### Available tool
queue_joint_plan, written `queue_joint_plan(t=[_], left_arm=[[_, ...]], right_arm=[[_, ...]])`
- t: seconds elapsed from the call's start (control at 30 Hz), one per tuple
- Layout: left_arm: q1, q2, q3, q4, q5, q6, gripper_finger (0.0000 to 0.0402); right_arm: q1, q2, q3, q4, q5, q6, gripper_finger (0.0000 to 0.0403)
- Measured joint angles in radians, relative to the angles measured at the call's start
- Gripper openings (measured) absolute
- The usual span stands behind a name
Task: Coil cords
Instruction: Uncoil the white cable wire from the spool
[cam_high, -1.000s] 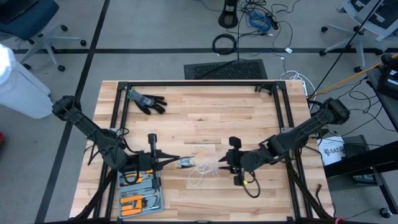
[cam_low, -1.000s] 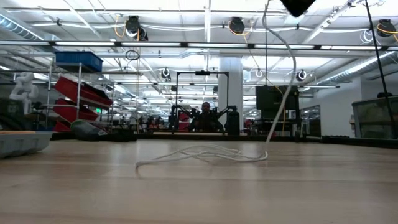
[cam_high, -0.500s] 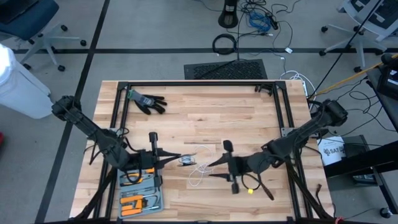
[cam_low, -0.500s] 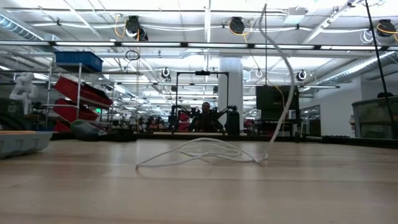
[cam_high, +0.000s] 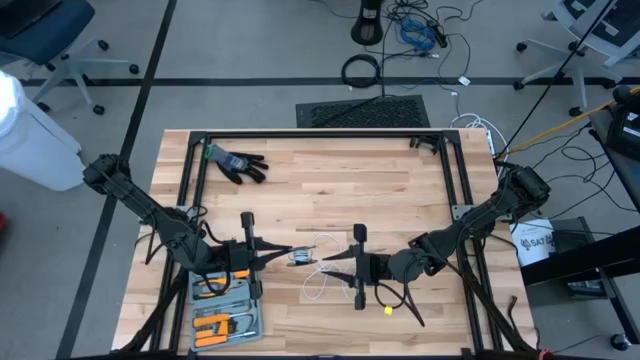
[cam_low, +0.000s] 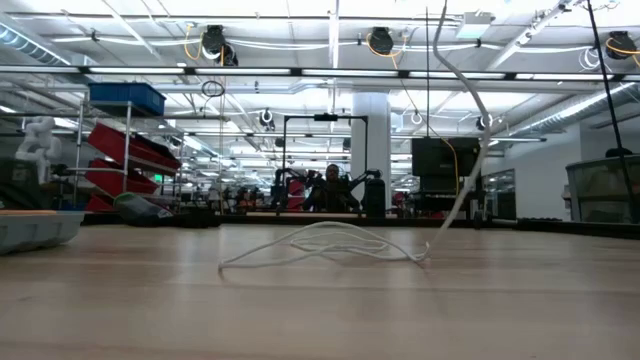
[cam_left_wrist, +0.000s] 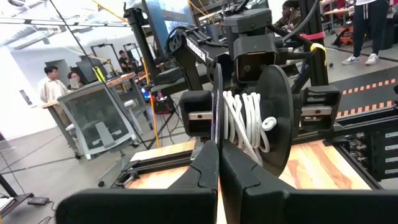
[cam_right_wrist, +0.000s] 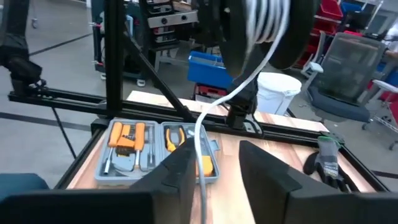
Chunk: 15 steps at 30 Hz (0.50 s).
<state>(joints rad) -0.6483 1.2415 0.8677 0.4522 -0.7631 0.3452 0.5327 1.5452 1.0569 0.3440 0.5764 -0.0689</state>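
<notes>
From above, the left tool (cam_high: 290, 255) is pinched shut on a small black spool (cam_high: 298, 258) near the middle of the surface (cam_high: 330, 190); its winding is too small to make out here. The right tool (cam_high: 325, 264) faces it just beside, fingers parted, and one white cord (cam_high: 318, 285) loops loosely toward the near edge. One black glove (cam_high: 235, 163) lies by the far left corner; one tool tray (cam_high: 225, 315) sits at the near left corner.

At surface height, the cord (cam_low: 330, 245) lies in flat loops, one strand rising out of the top, both tools cut off.

The left wrist shows several white turns on the spool (cam_left_wrist: 249, 121), gripped at its rim.

The right wrist shows the cord (cam_right_wrist: 202, 134) running between its parted fingers (cam_right_wrist: 177, 171); whether they touch it is unclear.
</notes>
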Motion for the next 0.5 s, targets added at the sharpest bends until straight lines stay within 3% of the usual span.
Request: queue_joint_plan(t=[0.27, 0.5], left_arm=[[0.0, 0.0, 0.0, -0.007, -0.001, 0.0, 0.0], [0.0, 0.0, 0.0, -0.041, -0.002, -0.001, 0.0]], right_arm=[[0.014, 0.0, 0.0, -0.003, -0.003, -0.013, 0.0009], [0.027, 0.0, 0.0, 0.003, -0.003, -0.034, 0.002]])
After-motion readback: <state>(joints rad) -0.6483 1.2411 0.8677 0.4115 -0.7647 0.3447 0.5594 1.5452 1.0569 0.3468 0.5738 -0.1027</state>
